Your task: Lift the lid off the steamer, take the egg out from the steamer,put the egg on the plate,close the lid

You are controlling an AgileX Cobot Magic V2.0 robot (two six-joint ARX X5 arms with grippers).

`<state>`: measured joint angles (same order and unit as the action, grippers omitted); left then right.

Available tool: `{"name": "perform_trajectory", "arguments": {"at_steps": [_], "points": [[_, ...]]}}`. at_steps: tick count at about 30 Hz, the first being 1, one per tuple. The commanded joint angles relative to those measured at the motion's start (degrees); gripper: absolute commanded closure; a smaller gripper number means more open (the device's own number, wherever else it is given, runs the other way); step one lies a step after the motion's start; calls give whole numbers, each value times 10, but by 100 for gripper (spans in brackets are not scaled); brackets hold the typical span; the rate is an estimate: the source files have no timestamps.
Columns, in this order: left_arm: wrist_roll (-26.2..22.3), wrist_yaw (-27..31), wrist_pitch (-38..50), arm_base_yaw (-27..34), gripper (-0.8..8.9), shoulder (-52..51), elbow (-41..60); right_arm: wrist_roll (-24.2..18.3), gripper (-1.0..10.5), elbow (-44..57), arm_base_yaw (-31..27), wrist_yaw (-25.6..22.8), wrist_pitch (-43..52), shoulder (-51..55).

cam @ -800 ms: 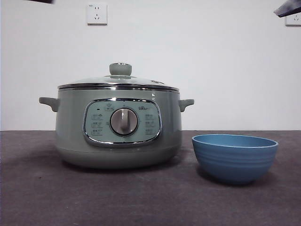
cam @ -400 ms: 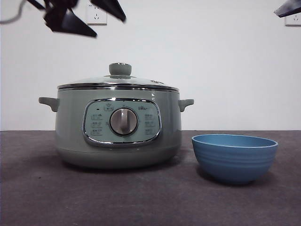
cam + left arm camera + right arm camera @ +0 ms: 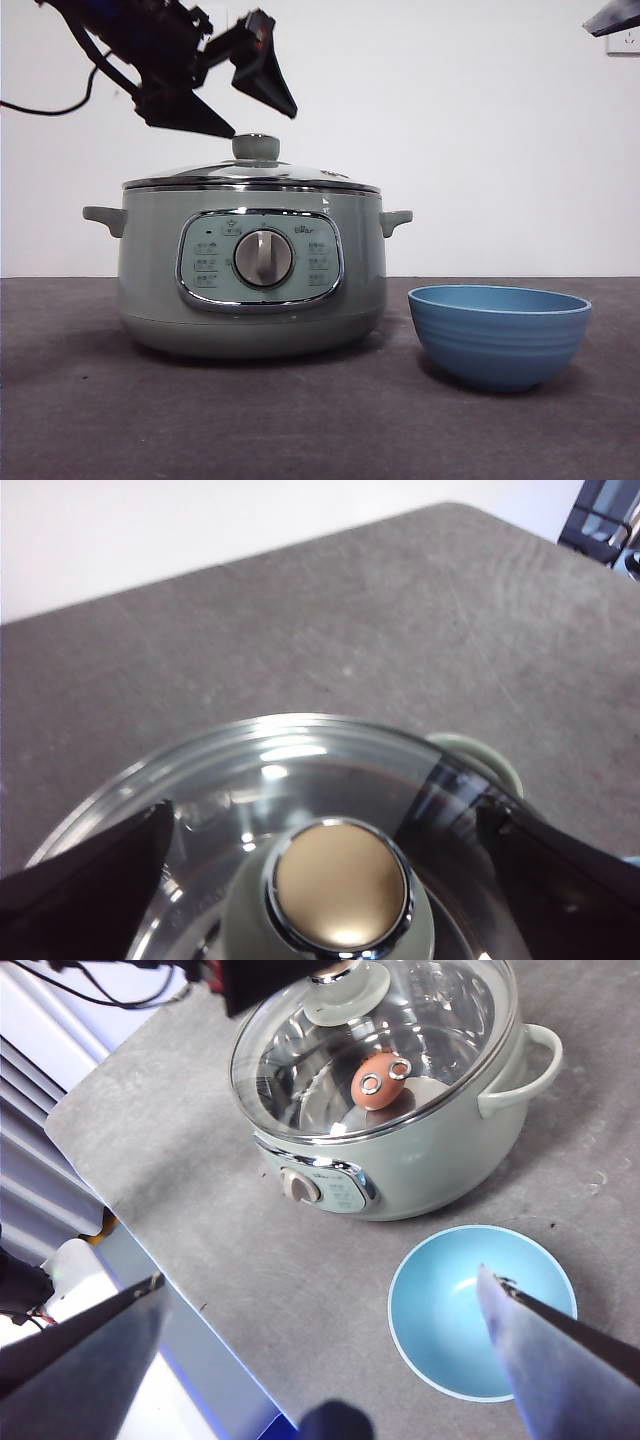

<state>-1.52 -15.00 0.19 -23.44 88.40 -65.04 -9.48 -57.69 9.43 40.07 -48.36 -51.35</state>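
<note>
Now left gripper lower, nearing lid.

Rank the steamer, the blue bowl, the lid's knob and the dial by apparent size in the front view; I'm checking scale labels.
1. steamer
2. plate, the blue bowl
3. dial
4. the lid's knob; the dial looks taller and a bit wider.

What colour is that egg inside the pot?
Reddish-brown; the small oval egg shows best through the glass lid in the right wrist view.
</note>
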Motion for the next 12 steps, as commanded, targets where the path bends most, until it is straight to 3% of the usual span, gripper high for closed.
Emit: {"name": "perform_trajectory", "arguments": {"at_steps": [1,12], "points": [[-9,0,0,-6,248,16,1,0,379,-2,1,0,2,0],[-32,30,-35,-14,252,26,1,0,379,-2,1,-1,2,0]]}}
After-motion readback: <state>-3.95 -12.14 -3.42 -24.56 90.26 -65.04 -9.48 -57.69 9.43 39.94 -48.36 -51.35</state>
